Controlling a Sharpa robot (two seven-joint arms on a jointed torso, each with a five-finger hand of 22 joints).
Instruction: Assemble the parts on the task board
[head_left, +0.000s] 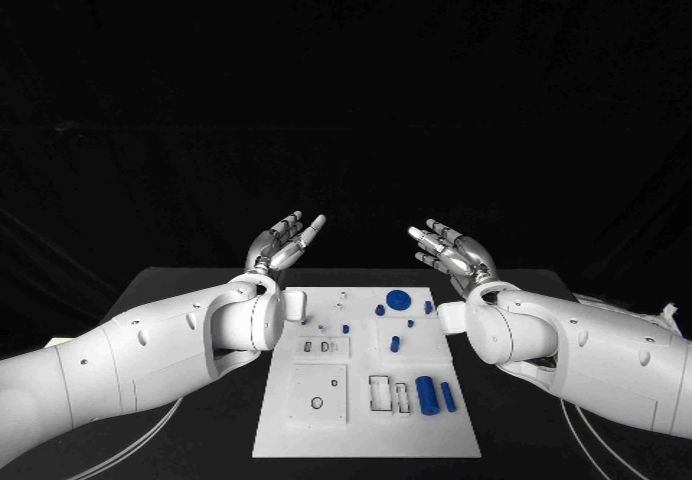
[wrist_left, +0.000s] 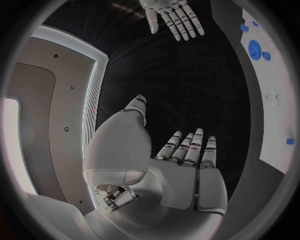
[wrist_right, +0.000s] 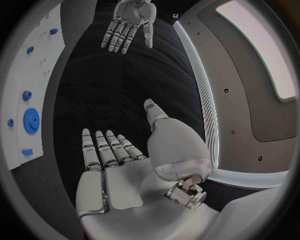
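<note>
Silver fingers (head_left: 300, 232) of the left hand (head_left: 284, 243) are stretching straight out and slightly apart, holding nothing. The fingers (head_left: 437, 240) of the right hand (head_left: 454, 252) are doing the same, spread and empty. Both hands are hovering with palms facing inward above the far edge of the flat white rectangular task board (head_left: 325, 425), one over each far corner, well apart from each other and touching nothing.

The task board is lying in the middle of the black table (head_left: 173, 285), between the two white arms. Small blue plastic parts are resting on it, all nearer the robot than the fingers. A large round blue disc (head_left: 398, 297) is sitting near the board's far edge, just below the right hand. Several small blue pegs (head_left: 395, 343) are scattered around the board's middle. Two blue cylinders (head_left: 427, 393) are lying side by side near the board's right edge, beside empty rectangular slots (head_left: 379, 393). Nothing is standing between the hands and the parts.

In the left wrist view, the left hand's (wrist_left: 187, 172) fingers are lying flat and open, with the right hand (wrist_left: 172, 17) facing it across the dark table.
</note>
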